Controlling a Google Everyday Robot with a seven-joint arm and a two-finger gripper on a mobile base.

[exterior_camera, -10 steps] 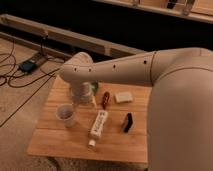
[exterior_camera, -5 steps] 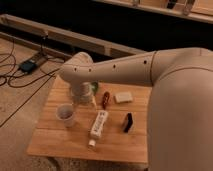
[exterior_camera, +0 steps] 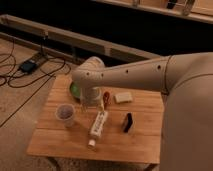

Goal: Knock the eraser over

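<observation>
On the wooden desk are one black eraser near the right edge, one clear cup toward the left edge, one long white bar, one cream block and one red marker. The gripper hangs near the back edge, well apart from the eraser. It is partly open.

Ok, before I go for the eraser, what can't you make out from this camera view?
All in the camera view:
1. Gripper, over the table's back beside the red marker: mostly hidden by the wrist.
2. Green object: largely covered by the arm, unidentifiable.
3. Eraser: dark all over, its lean unclear.
4. Table: right edge hidden behind the arm.
</observation>
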